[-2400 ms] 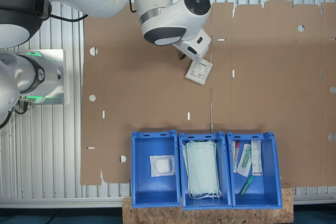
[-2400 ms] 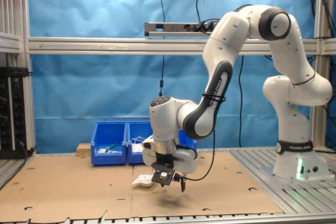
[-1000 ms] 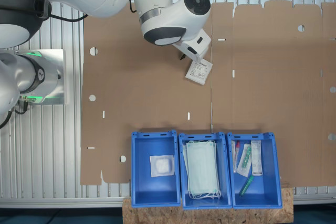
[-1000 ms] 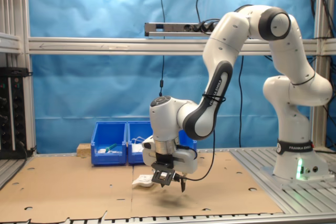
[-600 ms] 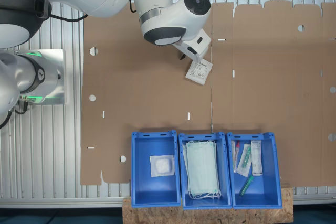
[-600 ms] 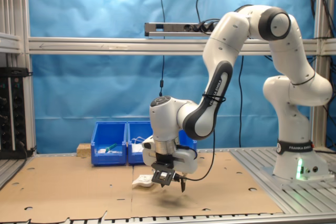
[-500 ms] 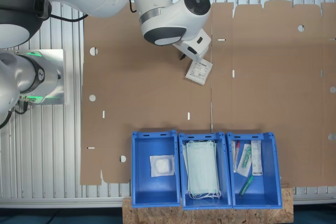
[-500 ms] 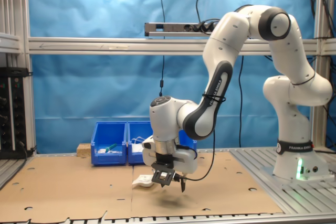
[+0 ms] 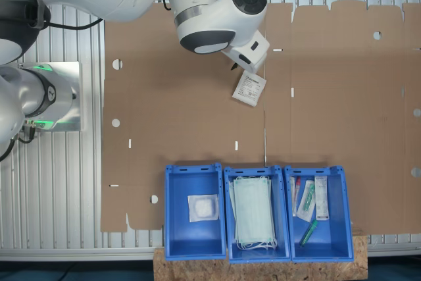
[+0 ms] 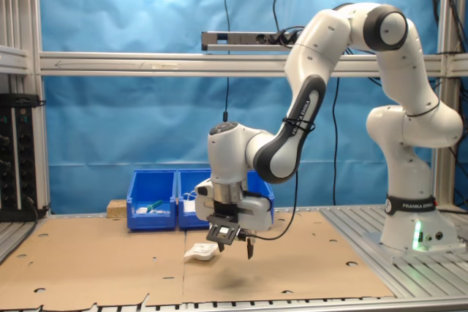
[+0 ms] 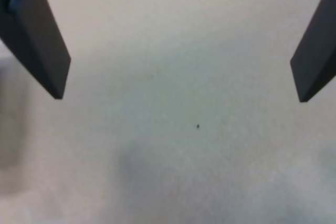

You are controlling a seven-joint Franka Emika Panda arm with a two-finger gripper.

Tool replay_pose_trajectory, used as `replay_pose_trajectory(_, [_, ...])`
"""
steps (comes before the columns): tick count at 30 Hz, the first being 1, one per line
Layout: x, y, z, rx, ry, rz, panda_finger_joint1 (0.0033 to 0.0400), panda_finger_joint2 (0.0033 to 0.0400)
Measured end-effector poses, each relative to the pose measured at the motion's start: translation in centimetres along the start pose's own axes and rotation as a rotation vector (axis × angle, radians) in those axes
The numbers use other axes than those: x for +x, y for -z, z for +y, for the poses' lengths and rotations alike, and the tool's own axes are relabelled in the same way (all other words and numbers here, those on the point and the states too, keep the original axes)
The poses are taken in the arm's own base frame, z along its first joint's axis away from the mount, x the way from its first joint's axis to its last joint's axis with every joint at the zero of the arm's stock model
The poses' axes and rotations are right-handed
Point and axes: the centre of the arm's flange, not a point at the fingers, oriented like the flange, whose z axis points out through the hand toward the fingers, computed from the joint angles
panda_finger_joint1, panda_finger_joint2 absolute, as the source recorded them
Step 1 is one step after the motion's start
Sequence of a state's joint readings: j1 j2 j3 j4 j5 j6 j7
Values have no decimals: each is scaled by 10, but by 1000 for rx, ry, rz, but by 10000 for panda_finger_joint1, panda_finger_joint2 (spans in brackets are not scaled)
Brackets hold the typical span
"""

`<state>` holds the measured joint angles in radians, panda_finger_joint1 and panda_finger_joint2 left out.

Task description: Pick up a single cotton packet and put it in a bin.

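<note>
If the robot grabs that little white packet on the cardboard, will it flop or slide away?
The packet looks padded and slightly puffy, so it is probably light and bends a bit. Lying flat on the smooth cardboard, it may slide if nudged. The open tool may find its low edges hard to pinch.

This was a robotics lab or test cell. A white robot arm (image 10: 322, 93) stood bolted on a ribbed aluminium surface (image 9: 52, 182) framed by metal rails (image 10: 146, 63), with a blue backdrop curtain (image 10: 124, 122) hung behind and cables (image 10: 225, 34) dropping from overhead. Flattened cardboard sheets (image 9: 329, 110) covered the working area. Three blue plastic bins (image 9: 255, 212) sat in a row at one edge on a chipboard slab (image 9: 197, 268), sorted with medical supplies. A rack of black equipment (image 10: 16, 158) stood at the second exterior view's left.
</note>
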<state>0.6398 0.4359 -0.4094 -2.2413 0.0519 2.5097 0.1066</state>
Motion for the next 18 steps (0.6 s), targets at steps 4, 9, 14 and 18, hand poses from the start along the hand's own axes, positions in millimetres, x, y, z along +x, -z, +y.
replay_pose_trajectory(4, [3,28,0,29,-4,44,400,400])
replay_pose_trajectory(9, [5,57,2,58,-9,87,400,400])
replay_pose_trajectory(14, [6,74,3,75,-11,113,400,400])
replay_pose_trajectory(18, [7,85,4,83,-11,129,400,400])
